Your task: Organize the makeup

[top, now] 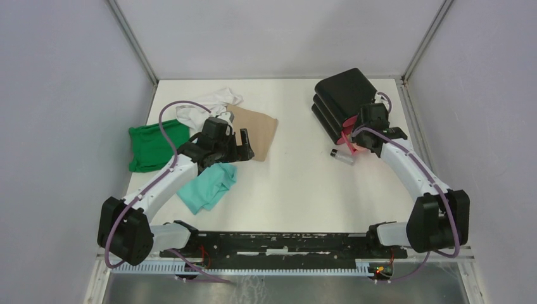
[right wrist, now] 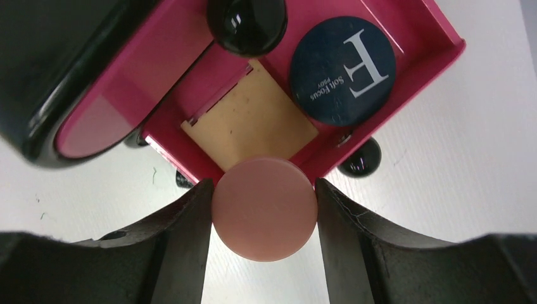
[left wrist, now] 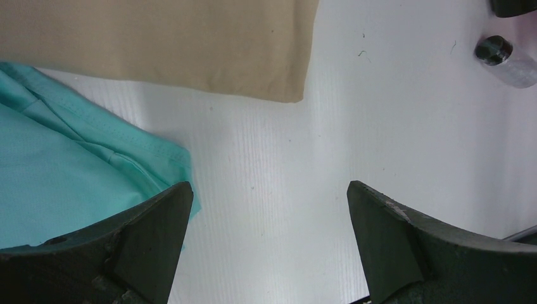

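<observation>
Two pieces stowed so far, by the look of it: tan square pad (right wrist: 253, 123) and dark round jar (right wrist: 342, 69), lying side by side inside the pulled-out pink drawer (right wrist: 437, 38) of the black box (top: 345, 95). Third in hand: salmon-pink round puff (right wrist: 265, 215) pinched between the fingers of the right claw (right wrist: 263, 190), poised at the drawer's front lip, not yet inside. Left to fetch: clear black-capped vial (top: 342, 156), lying on its side on the tabletop (top: 297, 190) just in front of the box, near the right arm. No sign of the tan egg-shaped sponge in any view; cannot tell whether stowed or hidden. Left claw (left wrist: 269, 188) spread wide and empty, hovering over bare tabletop beside teal cloth (left wrist: 69, 183) and tan cloth (left wrist: 164, 44). Judged roughly halfway: puff to release into the drawer, vial to collect, sponge to account for, drawer perhaps to push shut.
</observation>
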